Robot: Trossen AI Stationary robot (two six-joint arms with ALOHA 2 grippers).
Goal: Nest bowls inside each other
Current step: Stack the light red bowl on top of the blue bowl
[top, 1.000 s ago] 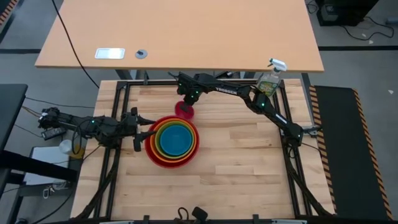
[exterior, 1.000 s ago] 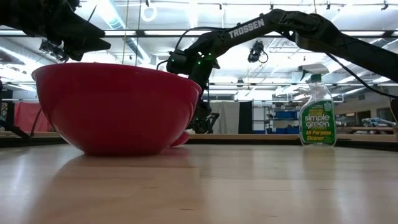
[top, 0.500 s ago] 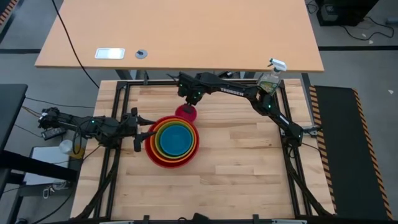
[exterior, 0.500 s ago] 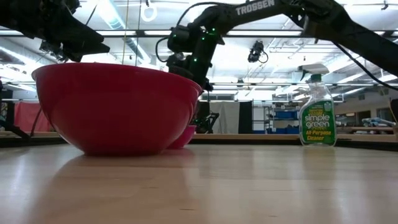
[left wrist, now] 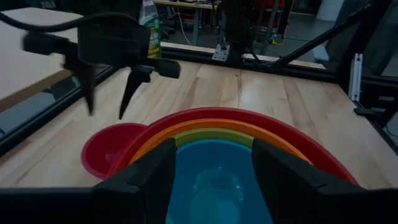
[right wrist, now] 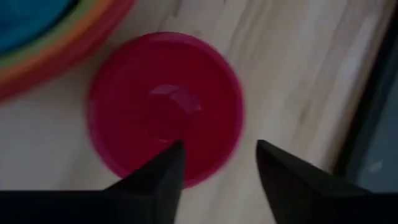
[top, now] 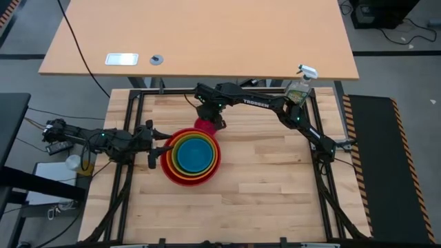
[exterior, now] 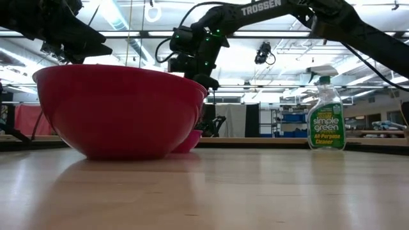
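Observation:
A red bowl (top: 171,172) stands on the wooden table with the orange, green and blue bowl (top: 193,155) nested in it. The small pink bowl (right wrist: 165,106) sits upright on the table just beyond this stack's far rim. My right gripper (right wrist: 217,165) hangs open above the pink bowl, fingers pointing steeply down and clear of it; the left wrist view shows its fingertips (left wrist: 109,102) above the bowl (left wrist: 112,149). My left gripper (left wrist: 211,180) waits open at the stack's left side (top: 157,150), roughly level and above the rim.
A green spray bottle (top: 300,86) stands at the table's far right corner, also seen in the low view (exterior: 326,115). Black frame rails run along the table's far (top: 172,93) and side edges. Bare wood lies in front of and right of the stack.
My right gripper has risen from the pink bowl and rolled its wrist, staying over the bowl. The pink bowl, seen tipped at the gripper a second ago in the low view, now sits flat on the table behind the red bowl.

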